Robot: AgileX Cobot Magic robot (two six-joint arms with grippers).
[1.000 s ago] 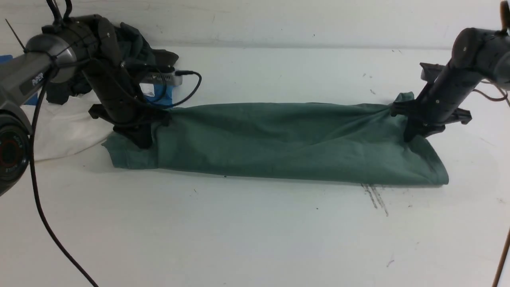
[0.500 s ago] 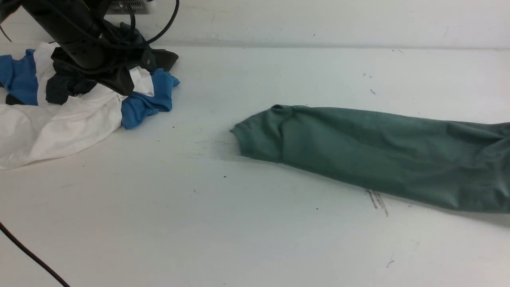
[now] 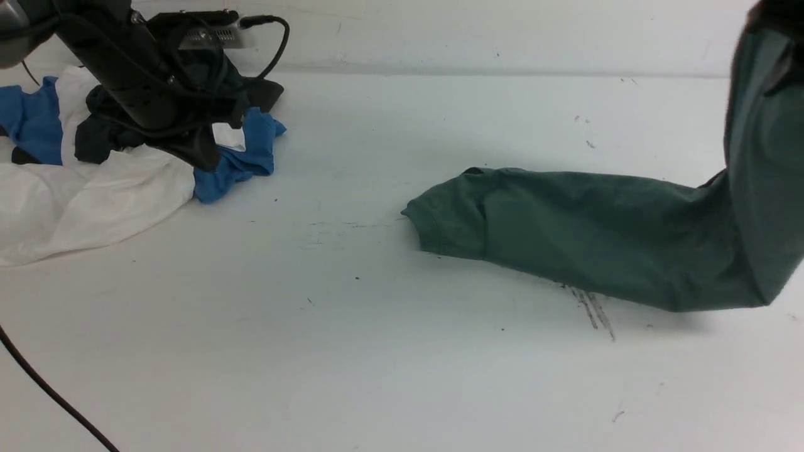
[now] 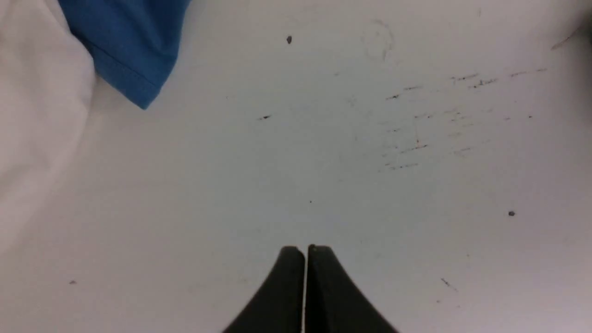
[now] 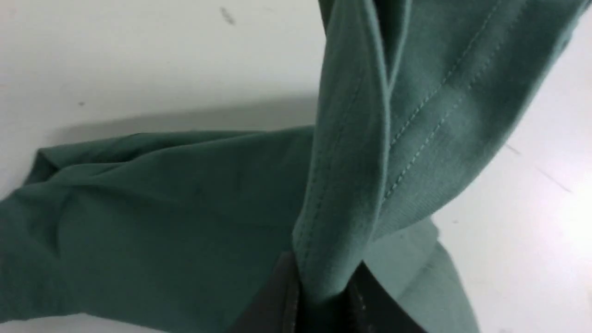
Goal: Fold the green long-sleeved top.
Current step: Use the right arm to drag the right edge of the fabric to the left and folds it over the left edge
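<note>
Green top (image 3: 597, 232) pinched in right fingers (image 5: 274, 307) — left fingers (image 4: 284, 296) closed, empty, near clothes pile (image 3: 94, 201).

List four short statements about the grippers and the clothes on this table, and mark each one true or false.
1. The right gripper is shut on the green long-sleeved top. True.
2. The left gripper grips blue cloth. False: it is shut on nothing, above bare table.
3. The whole top lies flat. False: its right end is lifted off the table.
4. A pile of blue, white and dark garments lies at the far left. True.
</note>
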